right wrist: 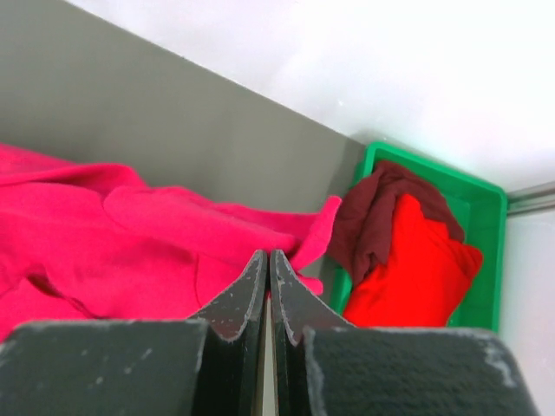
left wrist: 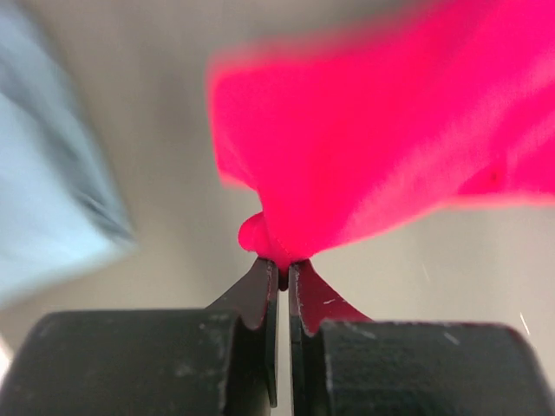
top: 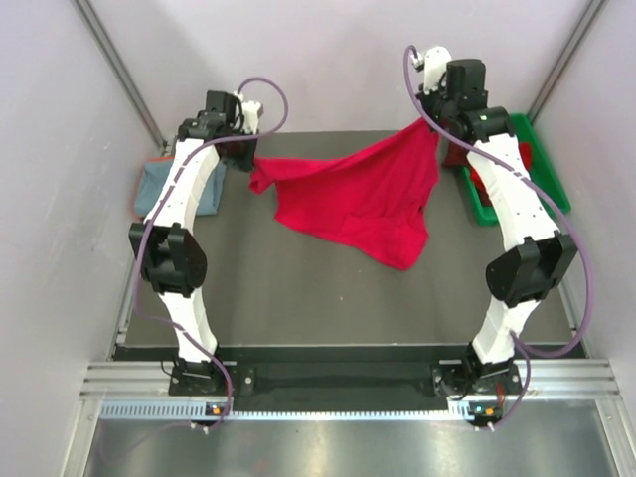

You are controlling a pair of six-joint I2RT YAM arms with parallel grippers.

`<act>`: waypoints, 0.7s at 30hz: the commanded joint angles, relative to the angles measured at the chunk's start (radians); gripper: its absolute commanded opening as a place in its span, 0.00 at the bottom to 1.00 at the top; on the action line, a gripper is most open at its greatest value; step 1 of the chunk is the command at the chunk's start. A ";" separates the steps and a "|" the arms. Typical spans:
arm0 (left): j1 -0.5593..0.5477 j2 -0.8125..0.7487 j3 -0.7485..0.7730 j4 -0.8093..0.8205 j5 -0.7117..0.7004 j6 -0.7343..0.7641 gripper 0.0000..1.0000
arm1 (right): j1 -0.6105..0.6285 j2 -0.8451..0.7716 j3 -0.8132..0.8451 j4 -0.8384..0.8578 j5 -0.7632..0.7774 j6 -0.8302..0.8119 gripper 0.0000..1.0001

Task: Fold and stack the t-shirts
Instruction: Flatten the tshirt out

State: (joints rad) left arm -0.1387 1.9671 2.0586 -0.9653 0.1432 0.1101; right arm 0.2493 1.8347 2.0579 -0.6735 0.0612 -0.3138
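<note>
Hanging between both claws: bright red cloth t-shirt [top: 358,199], spread over 12 o'clock half of dark table [top: 298,298].
Left gripper [left wrist: 284,267], 10 o'clock: jaws pinched tight on small corner nub.
Right gripper [right wrist: 269,256], 1 o'clock: jaws closed on opposite corner.
Risk: thin pinch slips under stretch, shirt drops crumpled.

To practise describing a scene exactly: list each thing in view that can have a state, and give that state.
red t-shirt: lifted, hanging spread between both grippers
left gripper: shut on the red t-shirt
right gripper: shut on the red t-shirt
grey-blue t-shirt: lying at the table's left edge, unheld
dark red t-shirt: crumpled in the green bin
second red t-shirt: crumpled in the bin beside it
</note>
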 commanded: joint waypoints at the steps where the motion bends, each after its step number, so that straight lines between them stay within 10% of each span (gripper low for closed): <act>1: 0.001 -0.059 -0.158 -0.101 0.120 -0.065 0.02 | 0.015 -0.048 -0.039 0.017 -0.017 -0.008 0.00; 7: 0.001 0.145 -0.103 -0.121 0.194 -0.067 0.30 | 0.021 0.003 -0.051 0.014 -0.043 0.002 0.00; 21: -0.002 0.165 -0.182 -0.177 0.289 -0.102 0.42 | 0.053 0.192 0.067 0.006 -0.049 0.021 0.00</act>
State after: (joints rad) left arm -0.1394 2.2173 1.9091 -1.1019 0.3832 0.0200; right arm 0.2794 2.0533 2.0647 -0.6979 0.0139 -0.3023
